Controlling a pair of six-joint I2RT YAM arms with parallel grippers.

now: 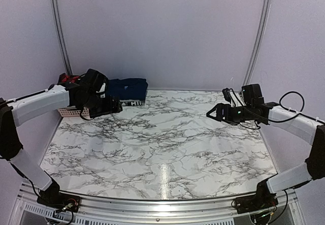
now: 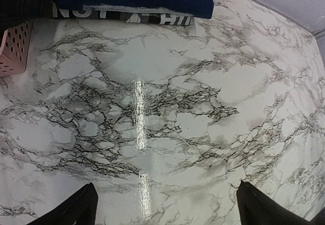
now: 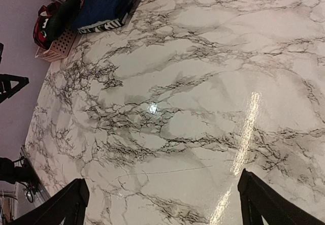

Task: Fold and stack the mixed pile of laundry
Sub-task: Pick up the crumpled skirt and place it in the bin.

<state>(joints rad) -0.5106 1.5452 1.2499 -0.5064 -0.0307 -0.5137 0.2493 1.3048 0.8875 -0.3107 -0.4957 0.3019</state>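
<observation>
– Two grippers, nearest entries. On the left gripper (image 1: pixel 116 106) the hard black fingers are spread wide with nothing between them, and it hovers by the table's far-left part. The right gripper (image 1: pixel 210 114) is the same make, fingers likewise apart and empty, over the right side.

– Next item out?

– One table (image 1: pixel 167 149): flat white marble-pattern top with dark veins, glossy enough to mirror a streak of light.

– And the laundry?

– All of it is at the far-left corner, by the back wall. One basket (image 1: pixel 68 112): pink plastic, rigid, perforated walls, probably light. In it are a red-and-black checked shirt (image 3: pixel 41 26) and a dark green plaid piece (image 3: pixel 63 11), both soft and crumpled together. Just beside it on the table lies a navy piece (image 1: pixel 127 88), thick and roughly squared, with a white lettered band (image 2: pixel 122 15) along its near edge.

– Does the navy piece touch the basket?

– Cannot tell. Close, at least.

– Hazards, for the record?

– Several, by my reckoning.
  - Slick top: cloth may skid instead of creasing when a finger pushes it.
  - Light basket: tugging the tangled shirt may drag or tip it.
  - Layered navy piece: a pinch could catch only one layer and spill the bundle open, or take too many.
  - Corner position: a long reach for the right gripper, so a stretched grasp there may land shallow and slip.
</observation>
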